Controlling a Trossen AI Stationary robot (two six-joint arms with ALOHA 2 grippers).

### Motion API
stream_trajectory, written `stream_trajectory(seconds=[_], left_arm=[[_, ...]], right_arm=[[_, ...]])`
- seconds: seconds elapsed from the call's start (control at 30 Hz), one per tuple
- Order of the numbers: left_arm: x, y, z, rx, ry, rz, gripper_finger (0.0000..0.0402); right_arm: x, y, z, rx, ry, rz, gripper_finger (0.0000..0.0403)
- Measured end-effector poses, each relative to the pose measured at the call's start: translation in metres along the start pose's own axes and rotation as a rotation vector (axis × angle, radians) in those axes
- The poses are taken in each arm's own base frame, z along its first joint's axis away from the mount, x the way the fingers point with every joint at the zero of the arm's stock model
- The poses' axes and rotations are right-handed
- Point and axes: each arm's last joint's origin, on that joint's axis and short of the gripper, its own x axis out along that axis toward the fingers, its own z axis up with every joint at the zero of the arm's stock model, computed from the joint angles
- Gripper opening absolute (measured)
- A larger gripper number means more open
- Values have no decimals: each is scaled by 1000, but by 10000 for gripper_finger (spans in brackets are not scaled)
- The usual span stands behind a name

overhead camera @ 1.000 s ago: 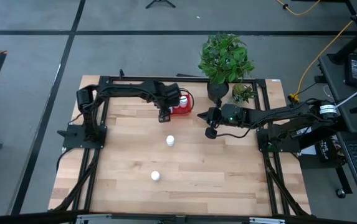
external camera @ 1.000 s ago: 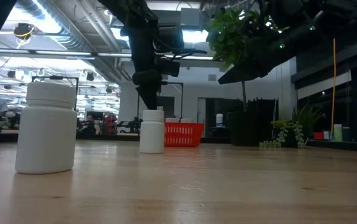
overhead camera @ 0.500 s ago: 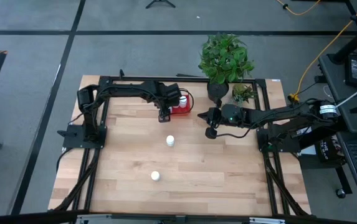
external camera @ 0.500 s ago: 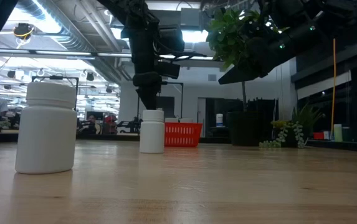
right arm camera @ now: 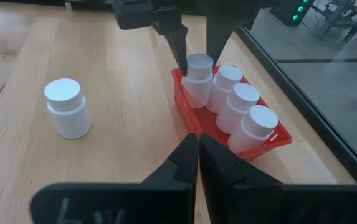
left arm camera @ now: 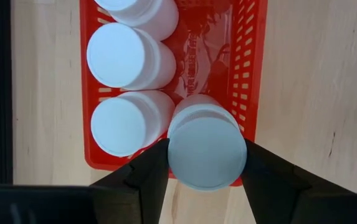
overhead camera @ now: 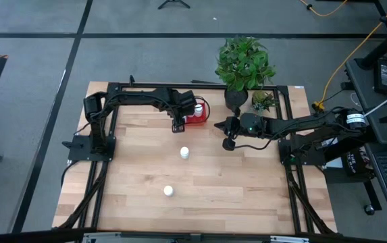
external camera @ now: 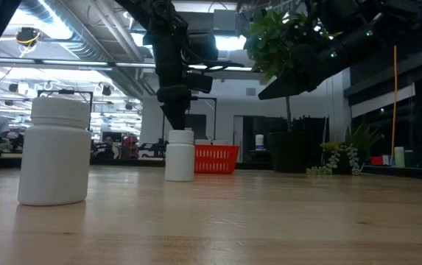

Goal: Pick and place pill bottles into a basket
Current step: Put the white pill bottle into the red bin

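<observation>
Left tool (left arm camera: 207,163) around bottle (left arm camera: 207,149) (in basket (left arm camera: 251,74))

Where I work: a grey-floored lab.
My pale wooden tabletop (overhead camera: 213,182) sits by a leafy green potted plant (overhead camera: 244,64); bright ceiling lights (external camera: 45,26) overhead.

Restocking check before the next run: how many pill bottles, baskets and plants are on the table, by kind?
Pill bottles in the basket: 4, including one between the left gripper's fingers
Pill bottles on the table: 2
Baskets: 1
Plants: 2
Total: 9
</observation>
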Motion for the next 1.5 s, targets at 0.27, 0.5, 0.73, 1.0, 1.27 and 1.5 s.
stream_trajectory(seconds=[0.27,0.5,0.73,1.0,1.27,1.5], left_arm=[[0,0,0,-3,-3,-11,180],[0,0,0,-27,-1,-5,180],[0,0,0,-28,-1,-3,180],[0,-1,1,-38,-3,13,180],[4,-2,0,-30,15,13,180],[3,-3,1,-8,11,16,180]], right_arm=[[0,0,0,0,0,0,20],[0,0,0,0,0,0,20],[0,0,0,1,0,1,20],[0,0,0,1,0,0,20],[0,0,0,1,0,1,20],[0,0,0,1,-1,9,20]])
